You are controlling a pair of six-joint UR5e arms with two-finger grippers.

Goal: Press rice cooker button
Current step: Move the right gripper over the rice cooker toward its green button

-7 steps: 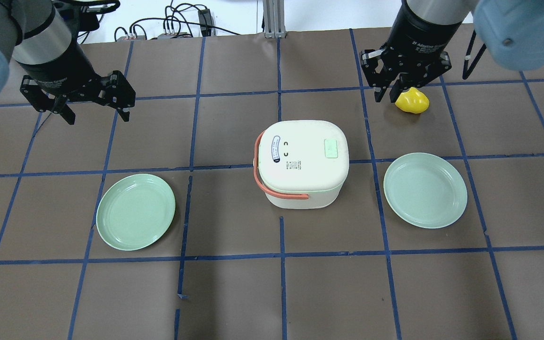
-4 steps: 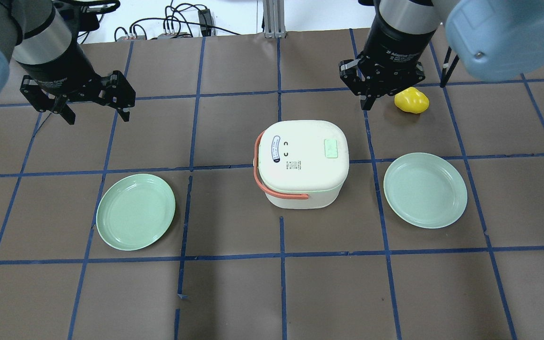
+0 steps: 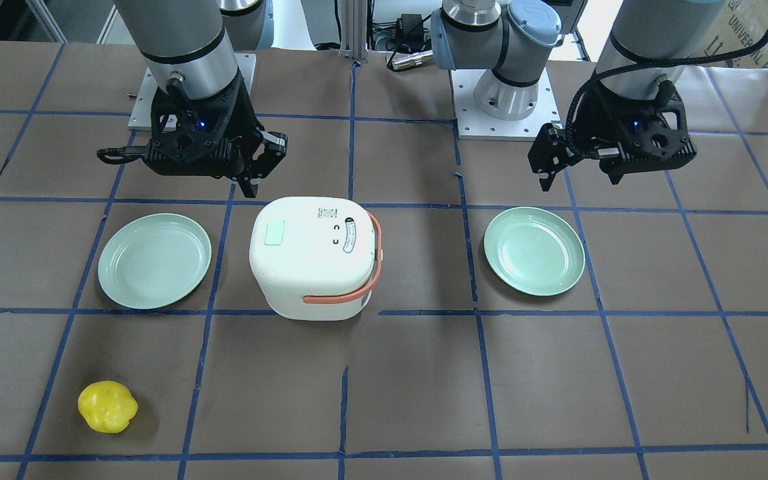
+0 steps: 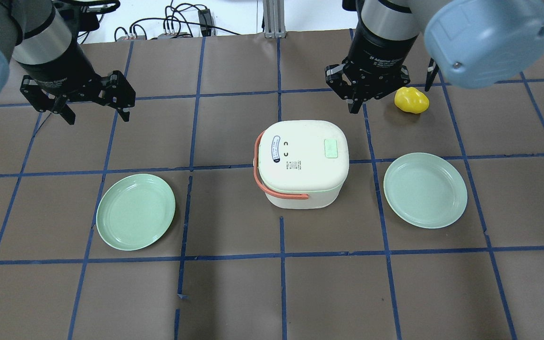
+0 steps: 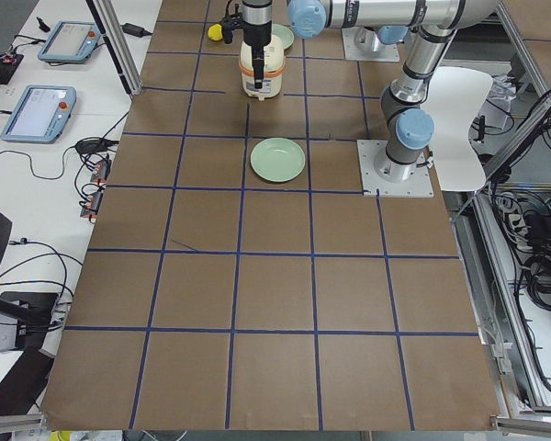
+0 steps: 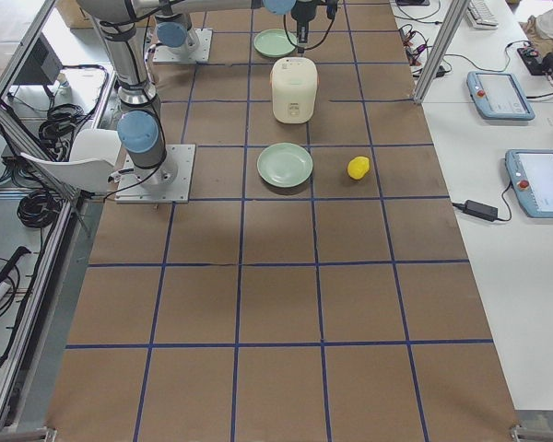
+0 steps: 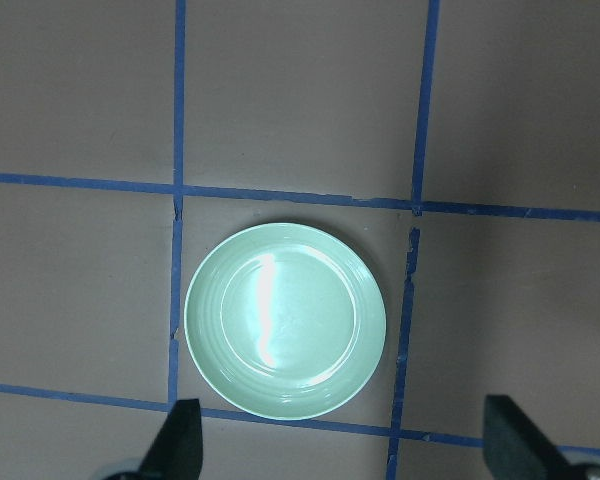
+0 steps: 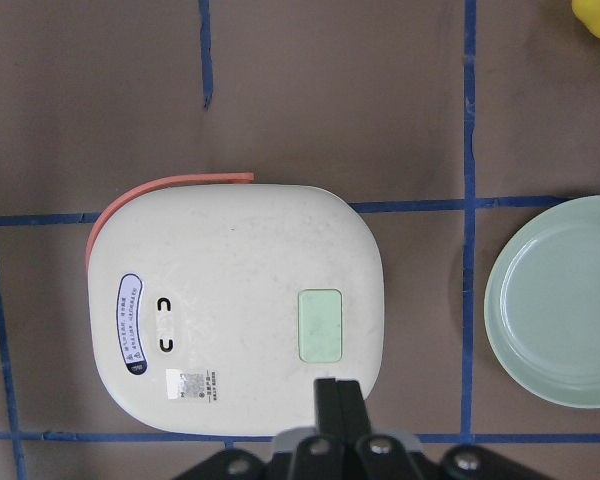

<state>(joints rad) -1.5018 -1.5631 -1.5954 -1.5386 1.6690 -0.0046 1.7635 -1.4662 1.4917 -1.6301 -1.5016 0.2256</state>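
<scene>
The white rice cooker (image 4: pixel 302 163) with an orange handle stands mid-table, lid shut. Its pale green button (image 4: pixel 331 148) sits on the lid's right side. The cooker (image 3: pixel 314 257) and button (image 3: pixel 275 234) also show in the front view. My right gripper (image 4: pixel 354 106) is shut and empty, raised just beyond the cooker's far right corner. In the right wrist view its gripper (image 8: pixel 337 400) hangs over the lid edge, close to the button (image 8: pixel 320 325). My left gripper (image 4: pixel 97 115) is open and empty, far left, above the table (image 7: pixel 345 450).
A green plate (image 4: pixel 135 211) lies left of the cooker and another plate (image 4: pixel 425 190) lies right of it. A yellow lumpy object (image 4: pixel 411 100) lies at the back right, beside my right gripper. Blue tape lines cross the brown table (image 4: pixel 234 293).
My right gripper has moved left, away from the yellow object and toward the cooker's far right corner. The left arm has not moved.
</scene>
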